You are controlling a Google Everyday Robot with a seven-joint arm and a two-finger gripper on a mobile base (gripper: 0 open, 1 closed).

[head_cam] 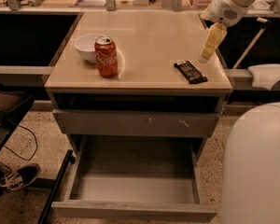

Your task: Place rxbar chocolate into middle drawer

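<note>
The rxbar chocolate point(190, 72), a flat black bar, lies on the right front part of the tan cabinet top point(154, 36). My gripper point(209, 43) hangs from the white arm at the top right, above the cabinet's right edge and just right of and behind the bar, not touching it. The middle drawer point(135, 186) is pulled out below, with a bare smooth grey floor and a plain front panel point(130, 211).
A red soda can point(106, 56) stands at the left front of the top, with a white bowl point(87, 46) behind it. A closed grey drawer front with pale scratches point(135, 123) sits above the open drawer. My white body point(256, 167) fills the lower right. A shoe point(16, 176) and a black bar point(56, 185) lie on the floor at the left.
</note>
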